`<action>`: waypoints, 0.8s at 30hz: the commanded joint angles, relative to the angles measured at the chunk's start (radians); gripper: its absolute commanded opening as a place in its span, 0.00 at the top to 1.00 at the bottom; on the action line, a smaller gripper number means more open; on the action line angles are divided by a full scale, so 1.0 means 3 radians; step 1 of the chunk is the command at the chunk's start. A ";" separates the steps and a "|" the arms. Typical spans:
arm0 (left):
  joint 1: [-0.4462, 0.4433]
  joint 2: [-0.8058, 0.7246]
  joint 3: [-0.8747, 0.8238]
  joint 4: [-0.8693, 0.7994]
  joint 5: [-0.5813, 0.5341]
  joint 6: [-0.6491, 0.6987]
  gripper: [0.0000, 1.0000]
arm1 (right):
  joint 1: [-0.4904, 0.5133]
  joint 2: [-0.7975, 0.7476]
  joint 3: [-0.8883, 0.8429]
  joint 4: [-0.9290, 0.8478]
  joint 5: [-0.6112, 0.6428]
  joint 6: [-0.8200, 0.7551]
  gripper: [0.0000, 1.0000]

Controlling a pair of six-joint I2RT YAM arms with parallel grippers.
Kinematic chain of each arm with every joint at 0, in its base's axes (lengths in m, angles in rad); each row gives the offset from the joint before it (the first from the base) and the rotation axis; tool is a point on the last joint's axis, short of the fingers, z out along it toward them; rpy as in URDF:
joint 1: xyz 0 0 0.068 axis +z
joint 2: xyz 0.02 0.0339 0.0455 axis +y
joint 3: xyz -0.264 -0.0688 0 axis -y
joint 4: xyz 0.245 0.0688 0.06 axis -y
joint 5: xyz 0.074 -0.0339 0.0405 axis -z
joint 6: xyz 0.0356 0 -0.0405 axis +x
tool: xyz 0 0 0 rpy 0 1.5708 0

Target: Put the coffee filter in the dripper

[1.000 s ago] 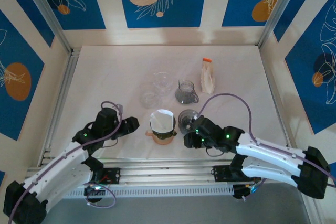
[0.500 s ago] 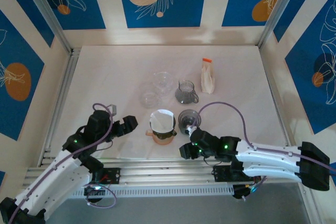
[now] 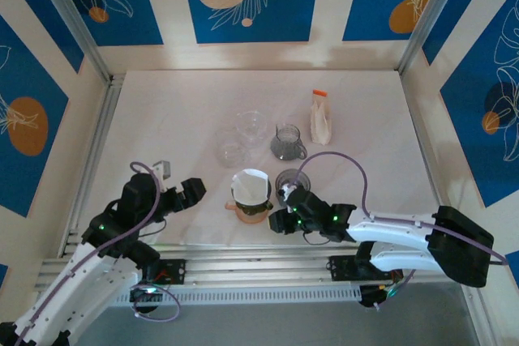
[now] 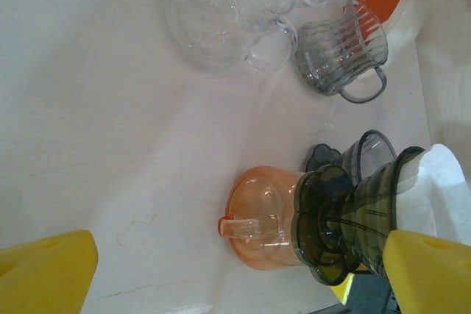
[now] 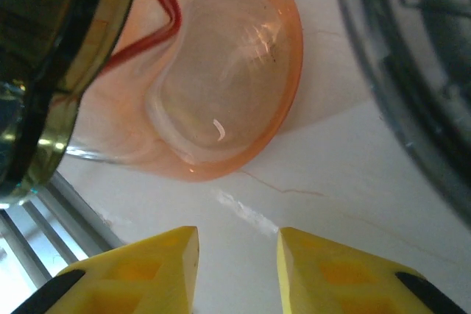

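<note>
Across the white table (image 3: 162, 119), ringed by blue-and-cream patterned walls, two arms reach in from the near edge. The left arm (image 3: 89, 257) angles toward the middle, and the right arm (image 3: 397, 228) lies low along the front.

Near the front centre stands an orange glass server (image 3: 253, 211). A dark green-tinted dripper (image 4: 353, 218) is seated on its mouth.

Behind and to the right, well apart from the server, is a white pouch with an orange cap (image 3: 322, 119). A ribbed grey pitcher (image 3: 285, 142) sits between the pouch and two clear glass pieces (image 3: 251, 126).

A dark glass cup (image 3: 289, 181) stands just beside the dripper on its right.

The coffee filter (image 3: 250, 184) is white paper and already sits inside the dripper. In the left wrist view its edge rises above the rim.

The left gripper (image 3: 188, 193) sits just left of the server. Its jaws are spread as wide as they go, a yellow fingertip at each bottom corner of its wrist view, and nothing is between them.

The right gripper (image 3: 278, 220) sits low at the server's right front. Its yellow fingers (image 5: 140, 270) are drawn near each other with a narrow gap left — only bare table shows in the gap, and they grip nothing.
</note>
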 commanded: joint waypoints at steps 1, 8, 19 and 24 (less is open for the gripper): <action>-0.0021 -0.0049 0.0108 -0.0125 -0.0074 0.0063 0.00 | -0.0058 0.0108 0.0101 0.0218 -0.0141 -0.0039 0.69; -0.0022 -0.0118 0.0168 -0.0210 -0.0133 0.0100 0.00 | -0.0107 0.0308 0.0152 0.0329 -0.0190 -0.0039 0.72; -0.0022 -0.0206 0.0287 -0.0270 -0.0097 0.0049 0.00 | -0.0168 0.0682 0.0259 0.0670 -0.0290 -0.0023 0.76; -0.0020 -0.0256 0.0344 -0.0355 -0.0135 0.0087 0.00 | -0.0176 0.0846 0.0371 0.0747 -0.0330 -0.0048 0.77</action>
